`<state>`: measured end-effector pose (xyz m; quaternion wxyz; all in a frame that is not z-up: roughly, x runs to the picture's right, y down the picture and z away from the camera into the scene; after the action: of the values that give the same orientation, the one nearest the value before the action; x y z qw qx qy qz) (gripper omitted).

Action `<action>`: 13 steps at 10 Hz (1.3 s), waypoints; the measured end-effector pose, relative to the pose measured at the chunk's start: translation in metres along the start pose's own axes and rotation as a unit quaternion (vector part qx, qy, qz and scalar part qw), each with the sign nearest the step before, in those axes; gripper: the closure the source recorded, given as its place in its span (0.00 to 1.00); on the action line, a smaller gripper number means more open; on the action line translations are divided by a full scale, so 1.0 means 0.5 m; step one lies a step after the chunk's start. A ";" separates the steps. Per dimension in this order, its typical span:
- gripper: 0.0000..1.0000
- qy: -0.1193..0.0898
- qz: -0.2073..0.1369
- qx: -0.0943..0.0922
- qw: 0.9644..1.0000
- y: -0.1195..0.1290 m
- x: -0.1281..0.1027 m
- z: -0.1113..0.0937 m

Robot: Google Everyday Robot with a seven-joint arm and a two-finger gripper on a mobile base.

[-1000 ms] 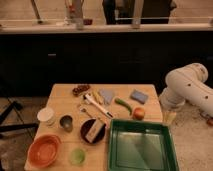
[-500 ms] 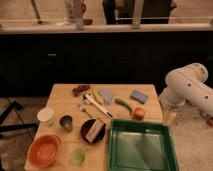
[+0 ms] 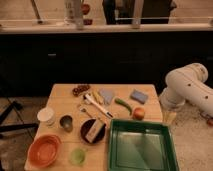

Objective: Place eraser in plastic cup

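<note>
The eraser (image 3: 94,131) lay on a dark plate (image 3: 83,134) on the desk (image 3: 62,97), with the plastic cup (image 3: 77,156) near its front-left. The claw (image 3: 169,116) hung beside the desk's right edge, spread wide and empty. It should probably straddle the eraser's narrow sides.

Kitchen-like lab: dark counter cabinets (image 3: 100,60), wooden table (image 3: 61,94), robot arm (image 3: 187,85); pincer (image 3: 170,116) beside table's right edge.

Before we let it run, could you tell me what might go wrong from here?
The gripper, fingers open, hangs right of the table; reaching for the eraser on the dark plate could brush the metal cup. The plastic cup looks small for the eraser, so it may tip.
</note>
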<state>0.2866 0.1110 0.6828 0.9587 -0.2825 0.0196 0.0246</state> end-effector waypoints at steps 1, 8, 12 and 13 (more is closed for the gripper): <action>0.20 -0.009 -0.007 0.001 1.000 -0.004 -0.002 -0.002; 0.20 -0.201 -0.159 -0.012 0.967 -0.034 -0.156 0.007; 0.20 -0.187 -0.298 0.023 0.936 -0.012 -0.277 0.000; 0.20 -0.185 -0.329 0.029 0.926 -0.006 -0.303 -0.001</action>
<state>0.1356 0.1027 0.6920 0.9075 -0.2354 -0.2512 -0.2406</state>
